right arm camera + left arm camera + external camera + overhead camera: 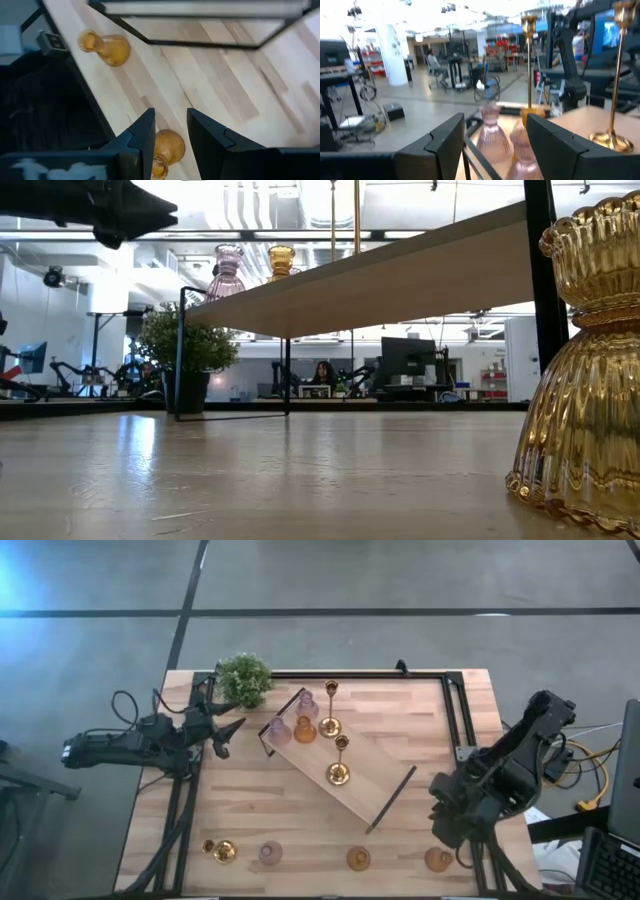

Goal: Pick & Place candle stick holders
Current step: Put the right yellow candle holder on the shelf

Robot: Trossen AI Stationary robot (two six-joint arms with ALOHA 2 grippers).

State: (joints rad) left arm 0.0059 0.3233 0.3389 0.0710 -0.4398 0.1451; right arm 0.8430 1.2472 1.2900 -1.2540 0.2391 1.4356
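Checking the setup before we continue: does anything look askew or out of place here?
The tray sits diagonally across the table rather than square to its edges, with five holders on it. Four more holders stand along the near edge, upright. Nothing is spilled or visibly damaged.

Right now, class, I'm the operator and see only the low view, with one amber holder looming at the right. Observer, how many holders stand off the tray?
Observer: Four, along the table's near edge: a gold holder, a pink holder, a middle amber holder and an end amber holder.
Operator: Where's the right gripper?
Observer: The right gripper hangs open above the end amber holder.
Operator: And the left?
Observer: The left gripper, open, faces the pink holders on the tray.
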